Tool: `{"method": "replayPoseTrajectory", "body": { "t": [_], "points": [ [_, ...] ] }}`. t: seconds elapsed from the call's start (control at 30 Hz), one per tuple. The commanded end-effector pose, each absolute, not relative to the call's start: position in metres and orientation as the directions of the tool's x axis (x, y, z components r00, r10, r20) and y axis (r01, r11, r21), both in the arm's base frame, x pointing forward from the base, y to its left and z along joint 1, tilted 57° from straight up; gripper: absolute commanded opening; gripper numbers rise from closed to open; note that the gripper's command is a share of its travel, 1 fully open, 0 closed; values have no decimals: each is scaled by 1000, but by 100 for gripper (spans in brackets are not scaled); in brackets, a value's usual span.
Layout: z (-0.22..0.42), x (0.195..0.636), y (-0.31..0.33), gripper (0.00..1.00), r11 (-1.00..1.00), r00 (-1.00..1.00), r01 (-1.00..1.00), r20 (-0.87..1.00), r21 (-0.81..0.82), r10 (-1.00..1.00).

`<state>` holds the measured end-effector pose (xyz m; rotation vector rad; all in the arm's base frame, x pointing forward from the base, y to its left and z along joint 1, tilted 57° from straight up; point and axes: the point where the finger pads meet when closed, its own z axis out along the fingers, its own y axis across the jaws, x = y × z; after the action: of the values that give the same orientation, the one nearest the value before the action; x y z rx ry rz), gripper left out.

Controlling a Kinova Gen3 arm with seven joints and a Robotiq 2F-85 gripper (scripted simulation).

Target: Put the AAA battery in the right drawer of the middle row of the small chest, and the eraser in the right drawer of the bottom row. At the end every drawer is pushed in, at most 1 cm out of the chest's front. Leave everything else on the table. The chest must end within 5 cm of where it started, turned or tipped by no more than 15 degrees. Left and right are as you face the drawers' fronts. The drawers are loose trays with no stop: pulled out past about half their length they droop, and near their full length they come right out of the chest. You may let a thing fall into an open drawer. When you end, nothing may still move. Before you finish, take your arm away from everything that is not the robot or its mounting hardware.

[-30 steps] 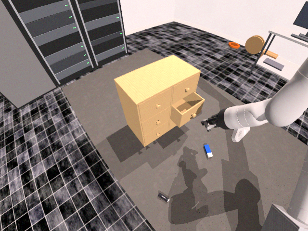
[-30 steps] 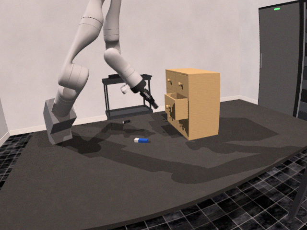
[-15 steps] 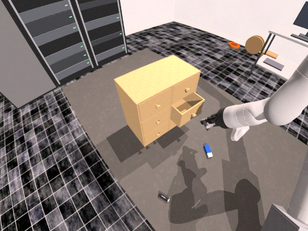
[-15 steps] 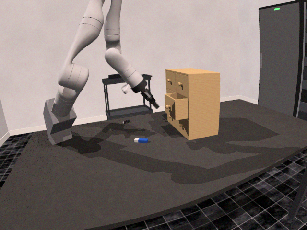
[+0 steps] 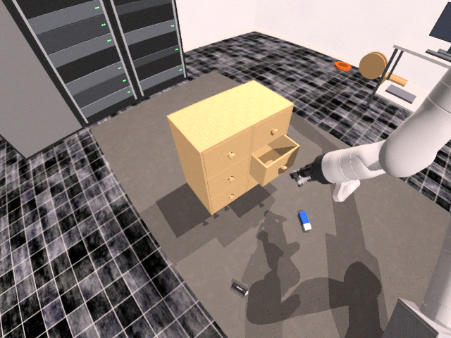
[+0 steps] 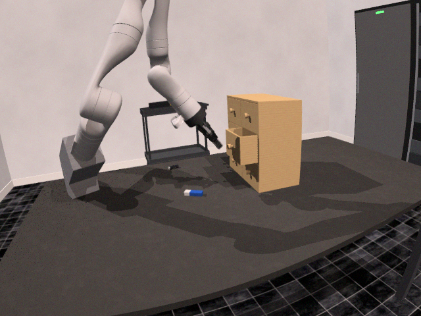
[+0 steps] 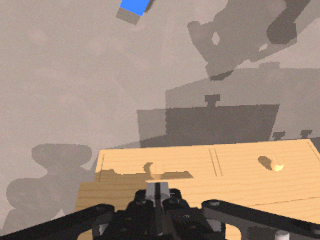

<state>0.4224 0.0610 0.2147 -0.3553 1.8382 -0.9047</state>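
Spread a grey-brown tabletop (image 5: 204, 262) (image 6: 135, 258) (image 7: 70, 75) above dark tiled floor (image 5: 72, 254) (image 6: 339, 272), near pale walls (image 5: 218, 17) (image 6: 237, 51) and a server cabinet (image 5: 36, 91) (image 6: 380, 78). Held nothing in the closed fingers (image 5: 297, 178) (image 6: 219, 145), near the pulled-out middle-row right drawer (image 5: 271, 174) (image 6: 248, 149) of the chest (image 5: 229, 113) (image 6: 280, 143) (image 7: 280, 190). Lay on the tabletop: eraser (image 5: 304, 220) (image 6: 193, 192) (image 7: 134, 6) and, well apart, battery (image 5: 239, 289) (image 6: 173, 166).

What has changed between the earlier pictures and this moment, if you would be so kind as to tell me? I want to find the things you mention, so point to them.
The gripper (image 5: 294, 178) (image 6: 219, 146) (image 7: 158, 196) has moved slightly toward the open drawer (image 5: 273, 173) (image 6: 249, 149) (image 7: 87, 196). Nothing was visibly taken hold of or let go. That drawer, the chest (image 5: 232, 109) (image 6: 280, 143) (image 7: 255, 187), the eraser (image 5: 304, 219) (image 6: 194, 193) (image 7: 135, 6) and the battery (image 5: 239, 288) (image 6: 173, 166) look unmoved.
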Motion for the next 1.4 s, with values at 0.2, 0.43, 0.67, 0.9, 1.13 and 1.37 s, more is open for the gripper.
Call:
{"method": "replayPoseTrajectory", "body": {
  "t": [0.2,0.43,0.67,0.9,1.13,1.37],
  "points": [
    [219,436,65,0,674,-448,149,-657,-723,-606],
    [224,445,67,0,674,-448,150,-657,-723,-606],
    [229,457,71,0,674,-448,150,-657,-724,-606],
    [233,464,73,0,674,-448,150,-657,-724,-606],
    [238,475,76,0,674,-448,150,-657,-724,-606],
    [241,481,77,0,674,-448,150,-657,-724,-606]
  ]
}}
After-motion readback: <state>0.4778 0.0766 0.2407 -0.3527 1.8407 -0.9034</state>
